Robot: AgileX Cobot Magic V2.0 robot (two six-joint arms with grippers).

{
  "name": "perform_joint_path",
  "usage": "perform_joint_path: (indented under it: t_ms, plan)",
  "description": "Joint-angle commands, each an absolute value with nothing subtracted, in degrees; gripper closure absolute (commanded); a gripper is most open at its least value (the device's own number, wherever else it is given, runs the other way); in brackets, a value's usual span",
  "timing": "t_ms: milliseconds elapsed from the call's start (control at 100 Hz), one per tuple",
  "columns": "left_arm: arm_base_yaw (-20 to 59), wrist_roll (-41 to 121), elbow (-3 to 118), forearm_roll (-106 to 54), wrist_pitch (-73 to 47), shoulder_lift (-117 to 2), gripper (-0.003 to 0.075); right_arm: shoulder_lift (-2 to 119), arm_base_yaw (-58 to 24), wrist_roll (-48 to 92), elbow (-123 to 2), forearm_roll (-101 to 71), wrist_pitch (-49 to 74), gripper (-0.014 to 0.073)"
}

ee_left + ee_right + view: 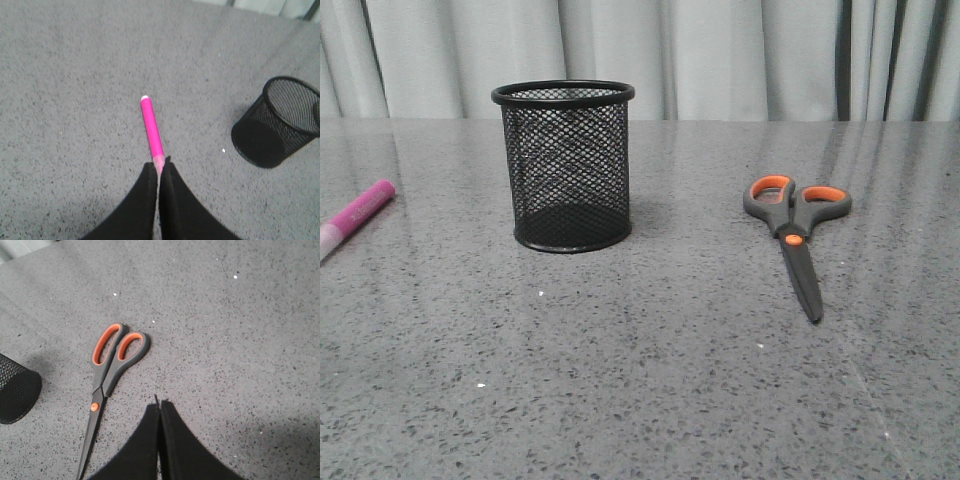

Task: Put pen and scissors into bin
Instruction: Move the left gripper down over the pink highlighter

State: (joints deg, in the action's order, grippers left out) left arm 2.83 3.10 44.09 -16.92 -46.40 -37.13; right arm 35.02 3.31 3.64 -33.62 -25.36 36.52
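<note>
The pink pen (360, 212) lies flat at the table's far left edge, its paler end cut off by the frame. In the left wrist view the pen (151, 127) runs away from my left gripper (159, 162), which is shut and hovers above it, the fingertips covering the pale end. The scissors (795, 225) lie closed at the right, handles far, blades pointing toward the near edge. My right gripper (160, 402) is shut with nothing in it, beside the scissors (107, 370). The black mesh bin (567, 165) stands upright between them. Neither gripper shows in the front view.
The grey speckled table (650, 380) carries only these three things. Grey curtains (740, 55) hang behind its far edge. The bin (277, 122) shows at the side of the left wrist view, and its base (15, 390) in the right wrist view.
</note>
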Motion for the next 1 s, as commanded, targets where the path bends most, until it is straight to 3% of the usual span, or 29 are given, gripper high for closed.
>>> perform_joint_path:
  t_ms: [0,190,260,380,570,690,990]
  plan:
    - [3.1,3.2,47.2,-17.7,-44.9,-39.7,0.0741,35.5,3.3,4.5,-35.8,-26.2,33.6,0.0604]
    - [3.1,7.1,48.3,-19.2,-44.5,-44.2,0.074,35.5,3.3,4.5,-35.8,-26.7,34.0,0.0316]
    - [3.1,9.0,48.3,-19.9,-44.1,-45.8,0.0739,35.5,3.3,4.5,-35.8,-26.8,34.0,0.0248]
    - [3.1,11.2,48.3,-23.3,-43.6,-48.7,0.069,35.5,3.3,4.5,-35.8,-26.8,33.9,0.0244]
    - [3.1,15.1,48.5,-27.7,-44.6,-53.5,0.0455,35.5,3.3,4.5,-35.8,-26.8,33.6,0.0244]
    - [3.1,15.6,49.4,-27.8,-44.7,-55.9,0.0356,35.5,3.3,4.5,-35.8,-26.8,33.2,0.0244]
    - [3.1,17.0,55.3,-28.5,-48.0,-62.6,0.0333,35.5,3.3,4.5,-35.8,-26.8,32.3,0.0244]
